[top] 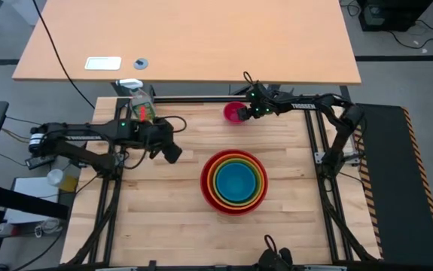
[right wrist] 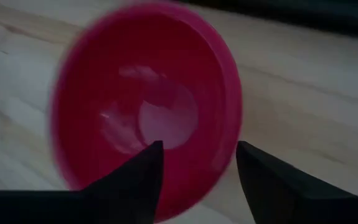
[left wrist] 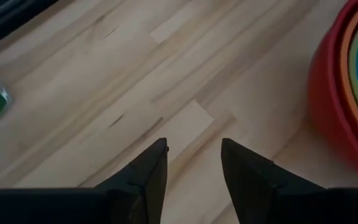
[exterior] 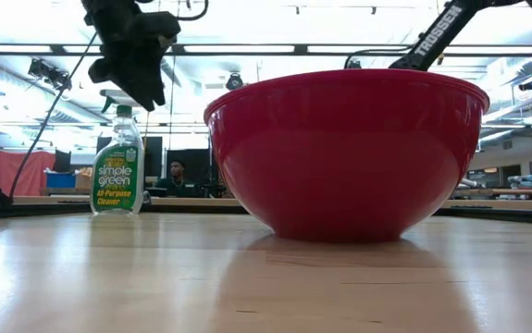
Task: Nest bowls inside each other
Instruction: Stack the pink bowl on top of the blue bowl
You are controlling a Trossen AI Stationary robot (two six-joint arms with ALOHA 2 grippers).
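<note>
Hovering over the pink bowl (right wrist: 144, 102) at the bench's far edge, right tool (right wrist: 197, 165) wide, holding nothing — rim between its fingers; left tool (left wrist: 194, 163) farther, parted, empty.

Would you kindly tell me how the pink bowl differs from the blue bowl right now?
The pink bowl sits alone at the table's far edge; the blue bowl is nested in the stack. The pink bowl is smaller. The right pincer is at the pink bowl, open; none is near the blue bowl. Both are round and upright.

Overhead, table-level and left wrist cameras, sharing the red bowl (exterior: 344, 153).
</note>
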